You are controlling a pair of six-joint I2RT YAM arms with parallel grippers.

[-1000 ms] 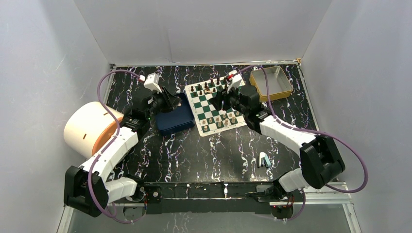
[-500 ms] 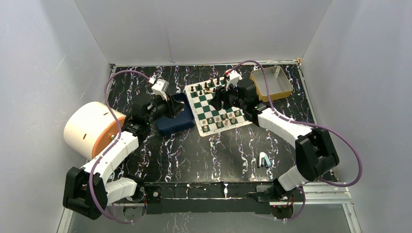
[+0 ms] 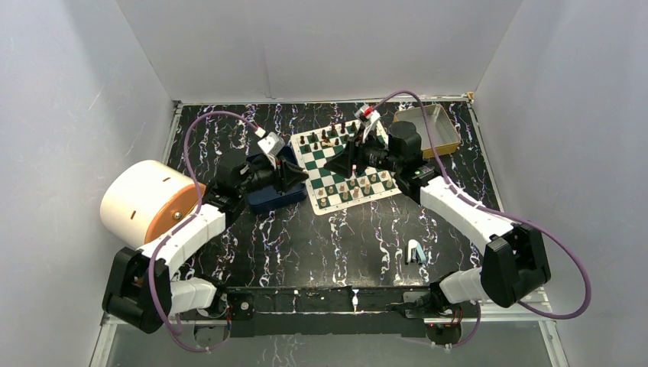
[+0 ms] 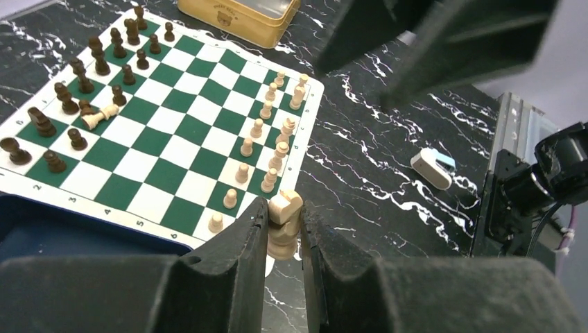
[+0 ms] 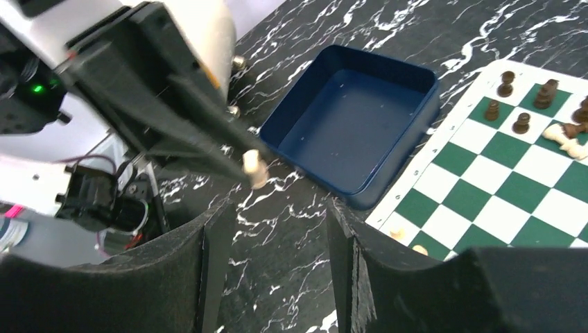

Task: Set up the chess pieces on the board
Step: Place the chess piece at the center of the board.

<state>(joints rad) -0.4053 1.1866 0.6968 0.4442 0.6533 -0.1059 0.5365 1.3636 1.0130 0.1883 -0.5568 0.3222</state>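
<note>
My left gripper [image 4: 283,229] is shut on a cream knight [image 4: 285,220], held upright above the dark table just off the near corner of the green-and-white board [image 4: 173,139]. From the top view the left gripper [image 3: 300,176] sits at the board's [image 3: 317,155] left edge. Cream pieces [image 3: 355,187] stand in two rows along the near side; one cream piece [image 4: 100,116] lies on its side among the dark pieces [image 3: 328,138]. My right gripper [image 3: 338,160] hangs over the board, open and empty [image 5: 274,229], facing the held knight [image 5: 254,168].
An empty blue tray [image 3: 271,195] lies left of the board. A yellow-rimmed tin [image 3: 432,126] stands at the back right. A cream and orange cylinder [image 3: 145,202] lies far left. A small white and teal object [image 3: 415,252] rests on the near table.
The left arm has swung right from above the blue tray to the board's left edge, carrying the knight. The right arm has lifted and turned its gripper to face left.
</note>
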